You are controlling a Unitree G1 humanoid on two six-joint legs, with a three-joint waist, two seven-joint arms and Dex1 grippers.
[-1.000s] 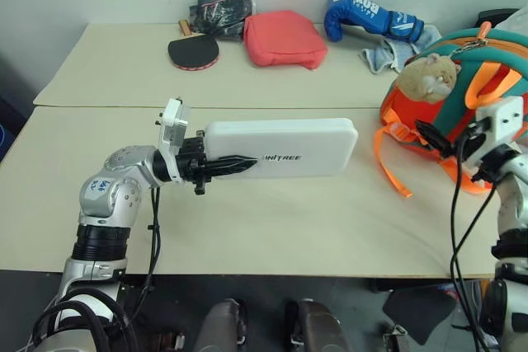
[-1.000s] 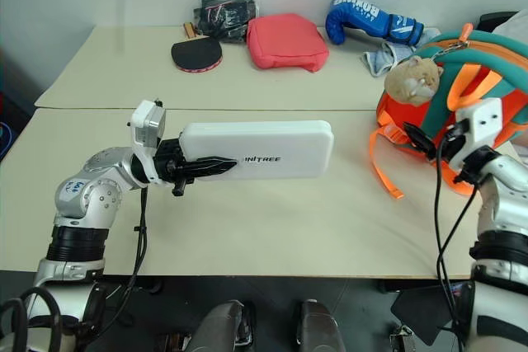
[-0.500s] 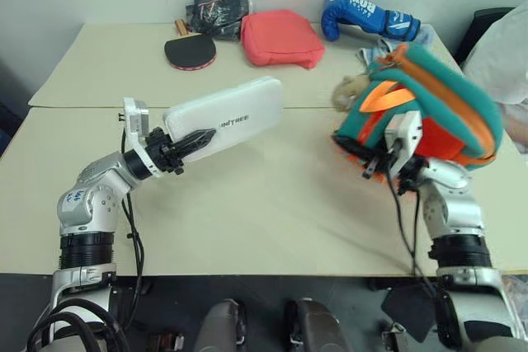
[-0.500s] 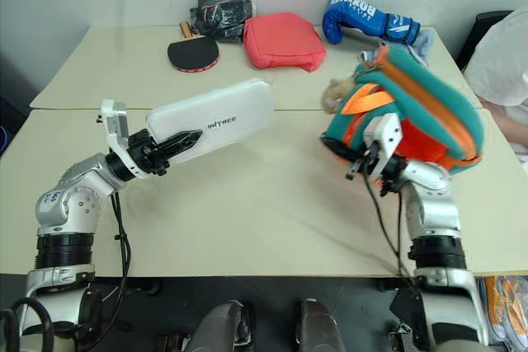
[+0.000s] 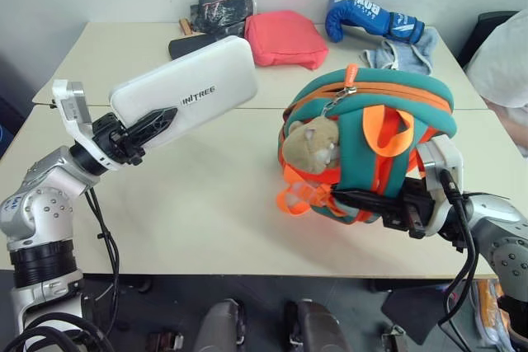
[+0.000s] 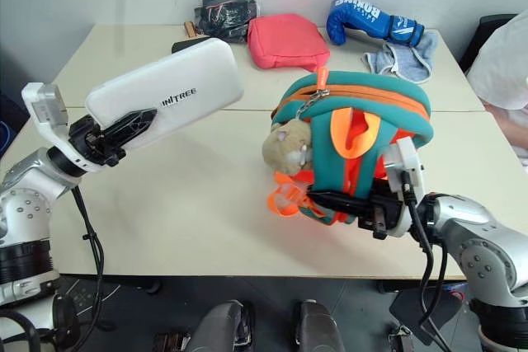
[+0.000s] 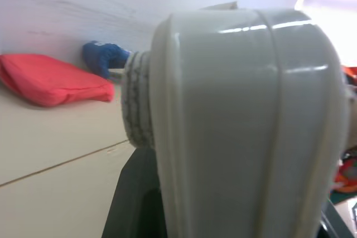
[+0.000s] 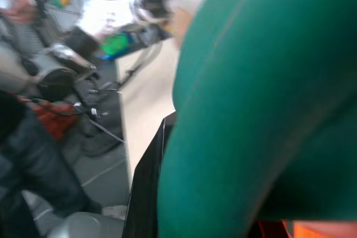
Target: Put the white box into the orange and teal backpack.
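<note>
- Left eye view: we see the orange and teal backpack now near the middle of the front table, where a second ago it sat at the far right edge. The right gripper is clamped shut on the lower teal trim, and the bag stands upright with its tan plush charm facing us. We take this to mean the bag has been dragged into reach for loading.
- Right eye view: the white box is higher and further to the left than a second ago, tilted up over the table seam, well apart from the bag. The left gripper is closed part-way on its near end, one black finger lying across the face beside the lettering. The zip along the bag's top looks shut to us, so we judge an opening is needed before the box can go in.
- Left wrist view: the box's rounded end looms close, with the red pouch and the blue boxing glove behind.
- Right wrist view: teal fabric lies right against the black fingers, which fits a firm hold.
</note>
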